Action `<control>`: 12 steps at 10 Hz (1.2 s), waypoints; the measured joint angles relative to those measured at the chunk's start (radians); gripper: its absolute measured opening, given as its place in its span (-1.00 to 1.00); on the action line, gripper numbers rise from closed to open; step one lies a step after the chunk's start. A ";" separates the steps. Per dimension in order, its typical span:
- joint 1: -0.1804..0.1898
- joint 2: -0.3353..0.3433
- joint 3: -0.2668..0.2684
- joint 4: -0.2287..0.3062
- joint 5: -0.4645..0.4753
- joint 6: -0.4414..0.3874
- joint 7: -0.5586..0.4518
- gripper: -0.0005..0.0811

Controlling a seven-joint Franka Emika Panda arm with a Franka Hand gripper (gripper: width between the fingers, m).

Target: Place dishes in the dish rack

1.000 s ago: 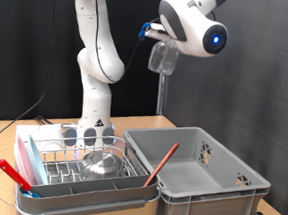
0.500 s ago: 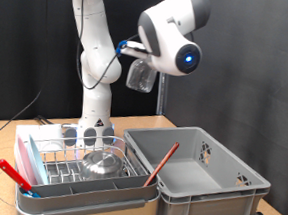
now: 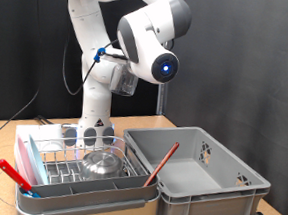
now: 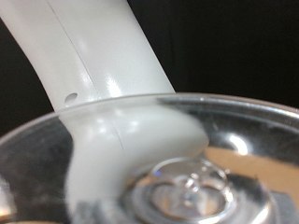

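**Q:** State of the end effector?

**A:** My gripper (image 3: 126, 79) hangs high over the table, above the rack end of the layout and well apart from everything on it. A small clear glass (image 3: 127, 82) shows at its tip in the exterior view. In the wrist view, the glass's round base and wall (image 4: 177, 177) fill the lower half, right up against the lens. I read that as my fingers closed on the glass, though the fingers themselves do not show, so how wide they stand I cannot tell.

**Q:** Where are the task's things?

**A:** The low silver wire dish rack (image 3: 70, 159), in its grey rectangular tray (image 3: 27, 169), lies toward 7 o'clock from the gripper. A shiny steel bowl (image 3: 103, 165) already sits in it. The rack's far edge is by the arm's white base (image 3: 97, 109). The deep grey plastic crate (image 3: 201, 177) lies at about 5 o'clock, with a thin reddish-brown stick (image 3: 161, 163) leaning in the rack's tray beside it.

**Q:** How to do this step well?

**A:** My judgement only. Keep the glass level and carry it slowly, since clear walls are slippery and brittle. Hold the height over the rack's prongs. Aim for a free spot at 9 o'clock of the bowl. Avoid knocking steel against glass.
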 joint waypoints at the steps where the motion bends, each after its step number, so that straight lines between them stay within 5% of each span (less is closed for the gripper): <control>1: -0.001 0.001 0.005 -0.001 -0.012 0.001 -0.012 -0.71; 4: -0.090 0.029 0.062 -0.034 -0.116 0.006 -0.079 -0.71; 6: -0.150 0.050 0.053 -0.043 -0.161 0.007 -0.100 -0.71; 12: -0.163 0.108 -0.022 -0.052 -0.327 0.023 -0.170 -0.71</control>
